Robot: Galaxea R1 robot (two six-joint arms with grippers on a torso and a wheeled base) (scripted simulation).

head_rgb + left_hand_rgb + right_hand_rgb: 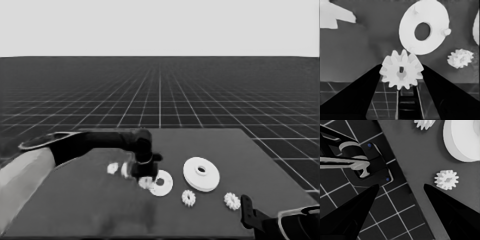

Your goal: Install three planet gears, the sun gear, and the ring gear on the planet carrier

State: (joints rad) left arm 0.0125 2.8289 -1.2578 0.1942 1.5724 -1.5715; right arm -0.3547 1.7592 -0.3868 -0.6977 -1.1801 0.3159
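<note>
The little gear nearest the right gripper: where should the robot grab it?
Across its toothed rim, on two opposite sides, coming straight down. The little gear lies flat on the table, hole up, so likely only the rim gives a hold. The open right gripper waits nearest; the left gripper holds another gear by the smaller round part.

The dark counter (90, 210) bears the smaller round part (161, 183) near its middle. The larger round part (201, 174) lies just beside it, toward the far right. Nearer than that part sit two gears (188, 198) (232, 201), and two small white pieces (113, 168) lie beyond the smaller part's left.
</note>
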